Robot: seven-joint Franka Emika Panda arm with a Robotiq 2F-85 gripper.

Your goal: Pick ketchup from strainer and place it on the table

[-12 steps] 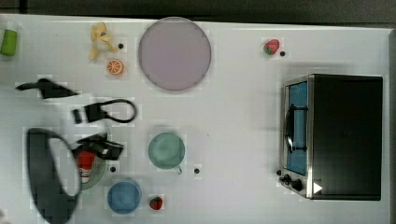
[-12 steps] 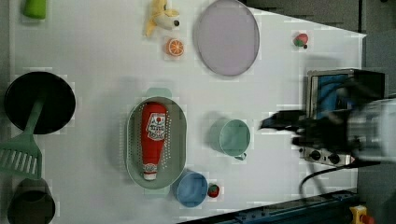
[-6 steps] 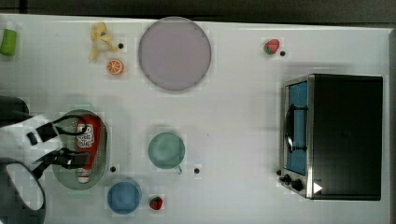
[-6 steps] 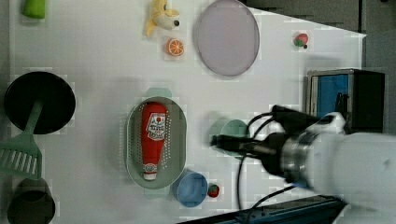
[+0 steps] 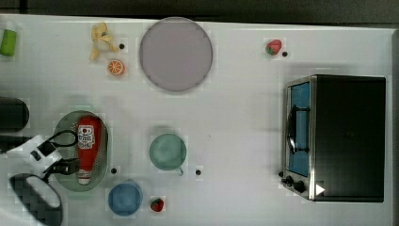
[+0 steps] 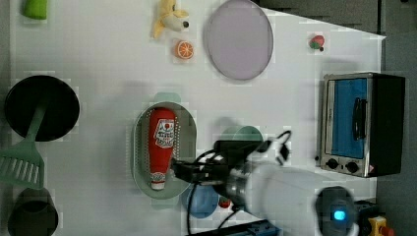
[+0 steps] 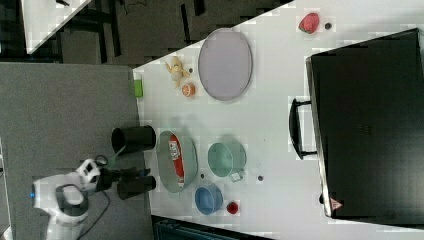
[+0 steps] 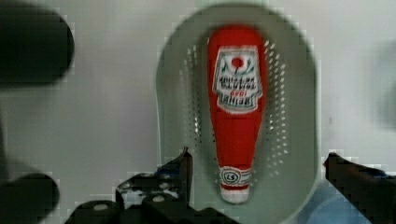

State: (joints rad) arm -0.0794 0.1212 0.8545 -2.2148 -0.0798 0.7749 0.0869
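Observation:
The ketchup (image 5: 88,147), a red bottle with a white label, lies lengthwise in the pale green strainer (image 5: 65,133) on the white table (image 5: 235,117). In the left view the ketchup (image 6: 161,142) has its white cap toward the left view's bottom. My gripper (image 5: 69,167) hovers open over the cap end of the strainer (image 6: 139,147). In the wrist view its dark fingers (image 8: 183,165) stand wide apart on either side of the ketchup (image 8: 237,116), gripper (image 8: 258,156) holding nothing.
A teal cup (image 5: 167,151), a blue cup (image 5: 125,198) and a strawberry (image 5: 157,205) stand close to the strainer. A toaster oven (image 5: 336,136) sits at the top view's right, a lilac plate (image 5: 175,54) at the back. A black pot (image 6: 42,108) and green spatula (image 6: 19,167) lie nearby.
In the left view the arm has swept leftwards from near the oven, past the teal cup, to the strainer's edge. The ketchup has not moved.

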